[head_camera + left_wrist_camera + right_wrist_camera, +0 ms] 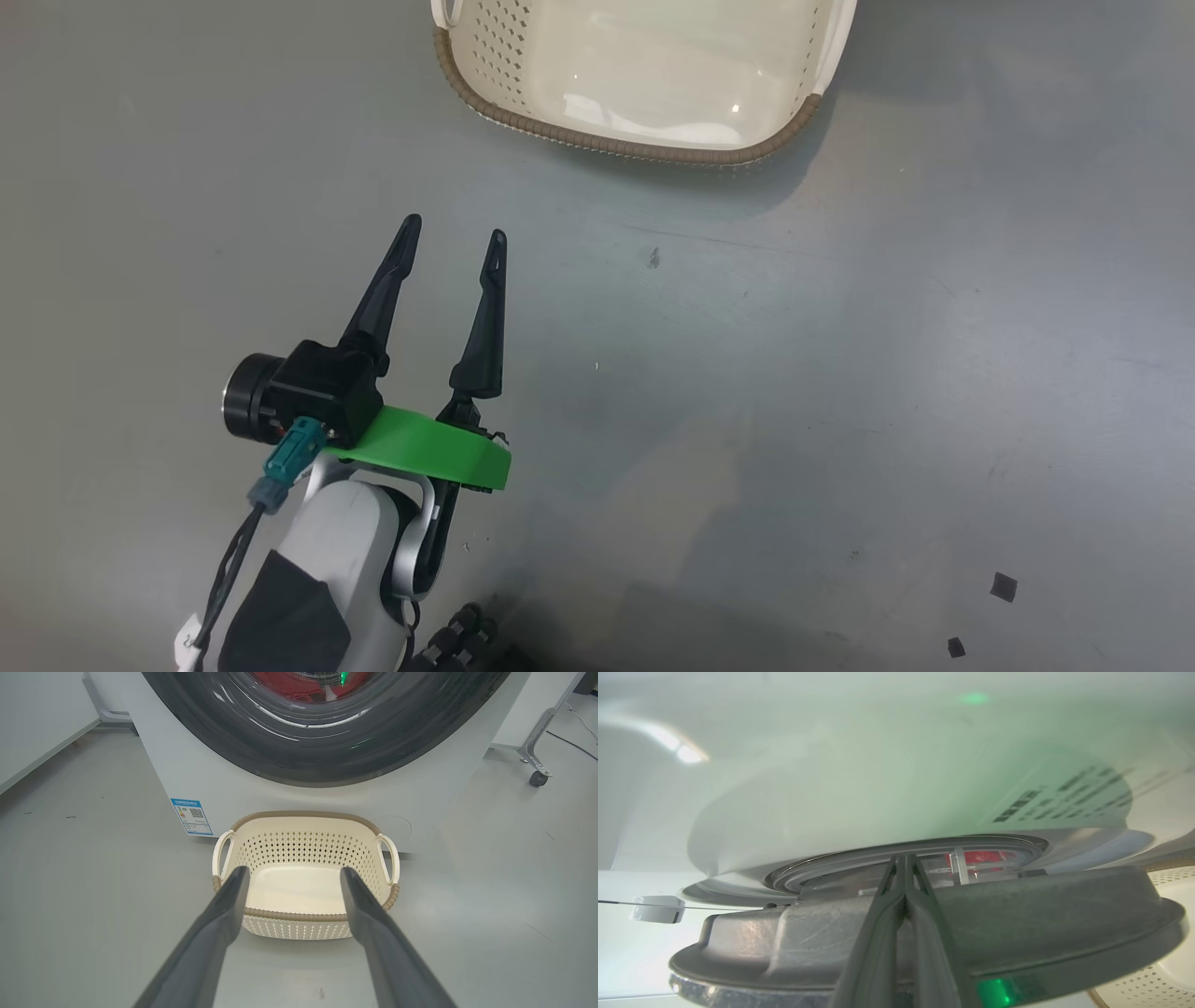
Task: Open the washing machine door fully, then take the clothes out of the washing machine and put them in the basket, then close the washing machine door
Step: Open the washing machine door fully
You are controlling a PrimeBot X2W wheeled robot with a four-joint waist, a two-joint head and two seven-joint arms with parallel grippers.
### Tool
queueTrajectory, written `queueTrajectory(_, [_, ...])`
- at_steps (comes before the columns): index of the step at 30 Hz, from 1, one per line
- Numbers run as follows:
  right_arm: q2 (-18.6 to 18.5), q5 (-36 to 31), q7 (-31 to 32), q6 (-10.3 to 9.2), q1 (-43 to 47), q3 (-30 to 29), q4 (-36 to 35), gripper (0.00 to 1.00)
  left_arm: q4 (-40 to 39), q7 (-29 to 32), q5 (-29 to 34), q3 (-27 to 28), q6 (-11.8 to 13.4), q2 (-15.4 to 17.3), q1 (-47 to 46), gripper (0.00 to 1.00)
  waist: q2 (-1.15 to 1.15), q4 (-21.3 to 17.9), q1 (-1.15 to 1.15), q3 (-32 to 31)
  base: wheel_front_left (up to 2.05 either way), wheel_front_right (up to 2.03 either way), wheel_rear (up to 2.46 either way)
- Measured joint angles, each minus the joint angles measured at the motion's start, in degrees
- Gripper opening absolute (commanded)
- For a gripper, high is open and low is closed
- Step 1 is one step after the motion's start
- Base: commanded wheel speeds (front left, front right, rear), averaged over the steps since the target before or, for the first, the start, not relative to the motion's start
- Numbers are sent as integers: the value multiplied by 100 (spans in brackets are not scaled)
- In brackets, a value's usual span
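Observation:
My left gripper (455,231) hovers open over the grey floor, its fingers pointing at the cream basket (597,140). Through the left wrist view, the left gripper (294,871) frames the empty basket (303,814), which stands right in front of the white washing machine (210,779). Above it is the washing machine door (317,760), black-rimmed, with red clothes (280,683) behind its glass. My right gripper (904,857) is shut, with nothing between its fingers. Its tips lie at the gap between the grey door edge (1041,914) and the machine's front (878,788), where red clothes (983,857) show.
A blue label (191,815) sits low on the machine's front. To the right stands a metal leg on a caster (537,777) with a cable behind it. A white panel (37,718) runs along the left. Small dark scraps (1004,586) lie on the floor.

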Motion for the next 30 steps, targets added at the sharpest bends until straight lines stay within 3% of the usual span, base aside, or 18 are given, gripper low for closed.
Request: queueTrajectory(30, [8,300,760,-38,456,49,794,0,138,0,79,31,30,-1,-13,100,0,-165,0,-590,0,0,0])
